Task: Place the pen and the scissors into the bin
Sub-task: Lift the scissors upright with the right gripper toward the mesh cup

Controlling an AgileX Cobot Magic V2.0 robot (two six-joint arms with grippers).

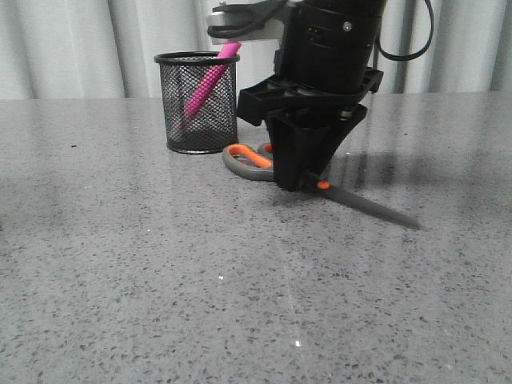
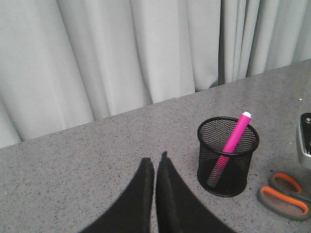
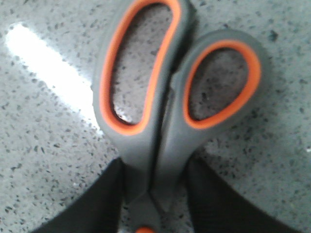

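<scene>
The black mesh bin (image 1: 196, 120) stands upright at the back of the table, and the pink pen (image 1: 210, 76) leans inside it with its tip above the rim. To its right the scissors (image 1: 248, 160) lie flat on the table, blades closed and pointing front right. My right gripper (image 1: 300, 180) comes down on them just behind the orange pivot. Its fingers (image 3: 109, 194) press both sides of the grey neck of the scissors (image 3: 165, 141). My left gripper (image 2: 154, 162) hangs shut and empty, left of the bin (image 2: 228, 179) holding the pen (image 2: 233, 136).
Pale curtains (image 2: 146, 48) hang behind the table's far edge. The speckled grey tabletop (image 1: 160, 280) stretches towards the front. Part of the right arm (image 2: 305, 141) shows above the scissors' handles (image 2: 284, 204) in the left wrist view.
</scene>
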